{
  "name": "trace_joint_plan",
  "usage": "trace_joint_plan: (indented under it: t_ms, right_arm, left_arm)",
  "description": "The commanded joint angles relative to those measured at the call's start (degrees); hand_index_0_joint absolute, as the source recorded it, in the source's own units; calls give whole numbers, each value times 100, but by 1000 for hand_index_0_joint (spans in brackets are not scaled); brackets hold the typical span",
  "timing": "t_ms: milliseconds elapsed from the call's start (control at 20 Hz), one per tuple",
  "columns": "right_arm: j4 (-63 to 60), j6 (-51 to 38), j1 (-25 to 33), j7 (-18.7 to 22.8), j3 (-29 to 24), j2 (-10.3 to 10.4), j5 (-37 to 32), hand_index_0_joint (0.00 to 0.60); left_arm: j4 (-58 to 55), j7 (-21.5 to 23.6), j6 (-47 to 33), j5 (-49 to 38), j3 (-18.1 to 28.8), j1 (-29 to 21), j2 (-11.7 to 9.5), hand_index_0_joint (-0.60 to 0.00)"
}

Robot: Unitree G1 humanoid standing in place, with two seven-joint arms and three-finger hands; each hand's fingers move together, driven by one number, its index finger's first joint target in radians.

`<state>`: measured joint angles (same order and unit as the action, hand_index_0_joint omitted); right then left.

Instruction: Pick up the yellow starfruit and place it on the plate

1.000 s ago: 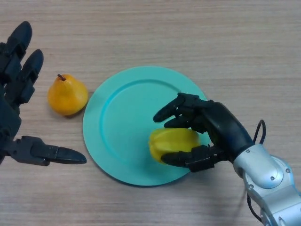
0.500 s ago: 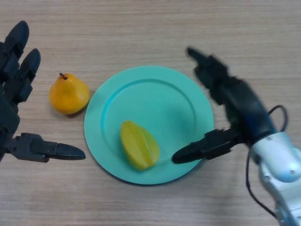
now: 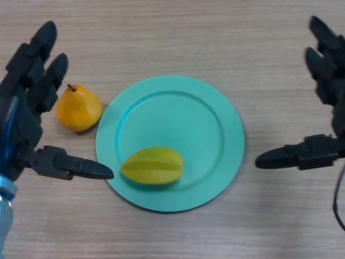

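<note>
The yellow starfruit (image 3: 152, 165) lies on its side in the front left part of the teal plate (image 3: 178, 110), touched by neither hand. My right hand (image 3: 323, 108) is open at the right edge of the view, well clear of the plate, fingers straight and thumb pointing left. Over at the left my left hand (image 3: 27, 116) is open too; its thumb tip stops just short of the plate's rim near the starfruit.
An orange-yellow pear (image 3: 78, 109) stands on the wooden table (image 3: 178, 32) just left of the plate, next to my left hand's fingers.
My right hand let go of the starfruit and drew back to the right edge. The starfruit rolled left and settled on the plate. My left hand shifted slightly right.
</note>
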<state>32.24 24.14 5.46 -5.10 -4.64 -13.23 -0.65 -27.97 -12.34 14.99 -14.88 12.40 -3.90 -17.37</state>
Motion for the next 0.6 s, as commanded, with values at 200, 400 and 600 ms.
trace_joint_plan:
  t_ms: [200, 400, 600]
  right_arm:
    - [604, -489, 8, 323, -256, -174, -355, 0]
    - [634, -458, -71, 261, -247, -152, -373, 0]
    - [805, -402, -139, 307, -236, -89, -564, 0]
  left_arm:
    - [-140, 249, -637, -130, 311, -244, -209, 0]
    - [-109, 164, -614, -49, 378, -284, -268, 0]
    - [-78, 151, -623, -66, 447, -324, -315, 0]
